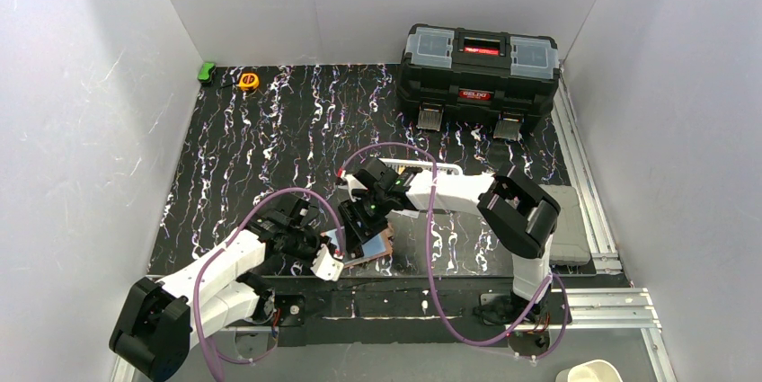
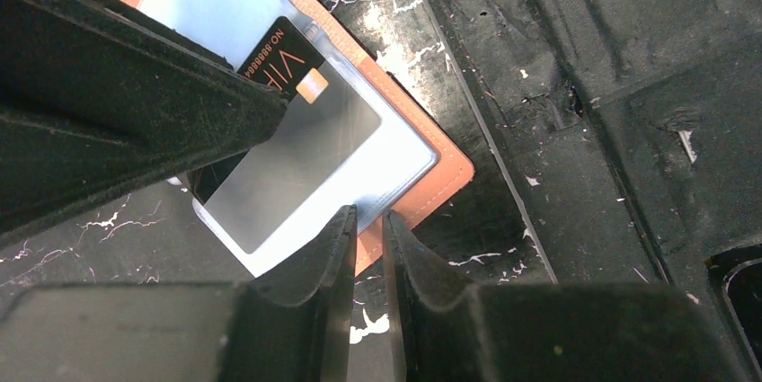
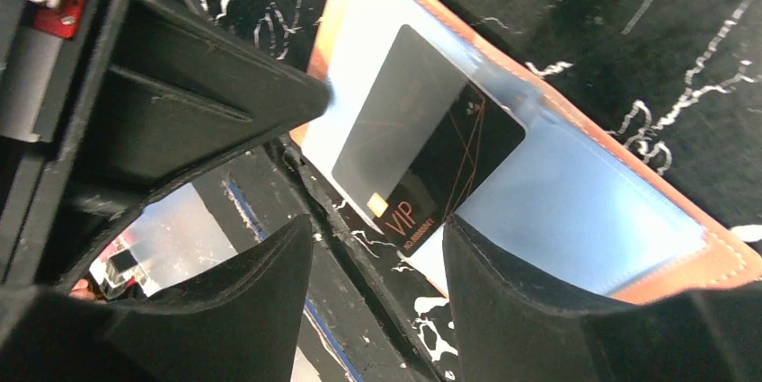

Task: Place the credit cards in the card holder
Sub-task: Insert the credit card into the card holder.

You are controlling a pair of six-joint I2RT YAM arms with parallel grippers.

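Note:
The salmon card holder [image 1: 381,247] lies open near the mat's front edge, its clear sleeve facing up. A black credit card [image 3: 422,144] marked VIP sits partly inside that sleeve, and its chip end sticks out. In the left wrist view my left gripper [image 2: 368,214] is slightly open at the card holder's [image 2: 449,171] near edge, and the black card [image 2: 286,54] lies just beyond. My right gripper [image 3: 376,220] hangs open over the card's protruding end, with its fingers apart on either side and not touching it. No other credit cards are in view.
A black toolbox [image 1: 479,72] stands at the back right. A yellow tape measure [image 1: 248,81] and a green object [image 1: 208,71] lie at the back left. A white basket [image 1: 422,166] is partly hidden behind the right arm. The mat's front edge runs right beside the holder.

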